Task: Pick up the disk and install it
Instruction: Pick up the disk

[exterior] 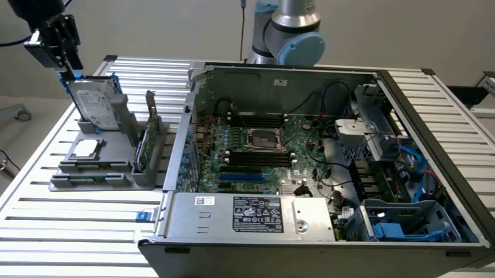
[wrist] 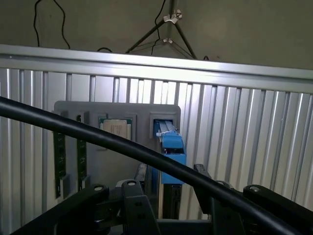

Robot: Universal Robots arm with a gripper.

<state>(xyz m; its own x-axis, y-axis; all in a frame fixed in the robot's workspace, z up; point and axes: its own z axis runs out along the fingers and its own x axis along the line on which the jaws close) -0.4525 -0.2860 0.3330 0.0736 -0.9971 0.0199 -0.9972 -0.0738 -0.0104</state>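
Observation:
The disk, a silver-grey drive with a white label in a blue carrier, stands upright in a slot of the grey holder at the exterior view's left. My gripper hangs just above its upper corner. In the wrist view the disk appears edge-on, its blue carrier rising between my black fingers. The fingers stand apart on either side of it, with gaps showing, so the gripper is open and holds nothing.
The holder also carries a small square chip and upright green cards. The open computer case lies to the exterior view's right, with a blue plastic cage in its near corner. A black cable crosses the wrist view.

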